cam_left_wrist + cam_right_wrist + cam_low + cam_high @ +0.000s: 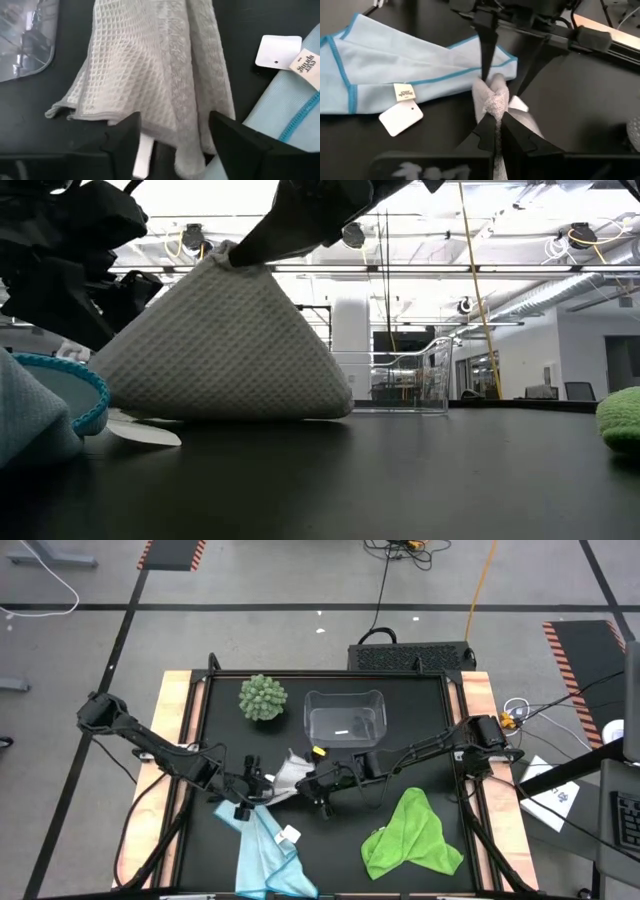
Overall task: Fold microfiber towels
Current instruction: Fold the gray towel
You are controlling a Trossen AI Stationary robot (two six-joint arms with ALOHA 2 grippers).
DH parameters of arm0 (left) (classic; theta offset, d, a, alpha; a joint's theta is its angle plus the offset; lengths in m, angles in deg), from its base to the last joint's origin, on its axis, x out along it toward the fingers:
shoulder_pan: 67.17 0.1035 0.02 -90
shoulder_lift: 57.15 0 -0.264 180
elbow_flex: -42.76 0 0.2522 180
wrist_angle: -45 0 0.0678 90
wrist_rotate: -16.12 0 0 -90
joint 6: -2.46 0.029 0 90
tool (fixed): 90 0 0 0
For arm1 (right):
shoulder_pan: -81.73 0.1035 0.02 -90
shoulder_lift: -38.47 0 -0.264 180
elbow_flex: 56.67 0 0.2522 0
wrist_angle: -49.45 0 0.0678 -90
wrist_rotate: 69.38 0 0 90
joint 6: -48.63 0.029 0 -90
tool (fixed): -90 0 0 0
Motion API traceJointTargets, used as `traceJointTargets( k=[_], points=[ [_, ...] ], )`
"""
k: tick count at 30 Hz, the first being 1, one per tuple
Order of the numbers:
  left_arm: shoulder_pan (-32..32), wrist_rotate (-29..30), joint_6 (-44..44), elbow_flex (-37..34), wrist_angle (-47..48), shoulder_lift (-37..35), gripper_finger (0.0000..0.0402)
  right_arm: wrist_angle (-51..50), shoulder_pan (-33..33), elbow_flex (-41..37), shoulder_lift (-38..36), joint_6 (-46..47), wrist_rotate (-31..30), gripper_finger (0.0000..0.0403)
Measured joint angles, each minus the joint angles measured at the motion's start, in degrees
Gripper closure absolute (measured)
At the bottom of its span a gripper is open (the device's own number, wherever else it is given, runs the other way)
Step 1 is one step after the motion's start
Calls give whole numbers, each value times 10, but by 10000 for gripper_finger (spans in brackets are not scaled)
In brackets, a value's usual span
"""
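A black tabletop (pixel 430 740) with pale wooden side rails stands on a grey workshop floor crossed by cables and striped tape. Taking the clear plastic bin (pixel 345 718) at the back of the table as the landmark: a spiky green ball plant (pixel 262 697) sits just beside it, toward the left arm's side.

The white towel (pixel 287 776) is just in front of the bin, lifted into a tent, its top corner pinched between the pressed-together fingers of the right gripper (pixel 495 131) while its lower edge rests on the table. The left gripper (pixel 172 132) is at the towel's hem on the side away from the bin, its fingers spread wide with the cloth's edge lying between them, gripping nothing.

The light blue towel (pixel 268 858) lies farther forward from the bin, at the table's front edge on the left arm's side, loosely spread, with its white tag (pixel 291 835) showing. The green towel (pixel 412 835) lies crumpled in front of the bin on the right arm's side, well apart from both grippers.

As I judge it, the work is at an early stage: the white towel is only in mid-fold, no towel lies neatly folded, and the blue and green ones have yet to be done.
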Motion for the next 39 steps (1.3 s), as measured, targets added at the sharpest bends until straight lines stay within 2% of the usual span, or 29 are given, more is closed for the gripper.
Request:
traceJointTargets(
  k=[5,10,20,23,31,35,39],
  points=[
    [0,-22,2,0,-3,-1,115,-17,-3,0,-3,1,0,399],
    [0,-50,-4,0,-11,-1,99,-21,-10,0,-3,7,0,399],
    [0,-2,-104,1,-81,-1,107,-7,-20,0,-3,9,-2,399],
    [0,14,-137,1,-76,23,107,3,-20,0,-3,7,-3,399],
    [0,7,-167,1,-86,112,108,-5,-19,0,-3,6,-3,399],
    [0,-16,-165,1,-81,115,132,-35,-13,0,-3,25,-2,399],
    [0,-39,-154,1,-54,89,213,-50,1,-5,-3,53,-3,399]
  ],
)
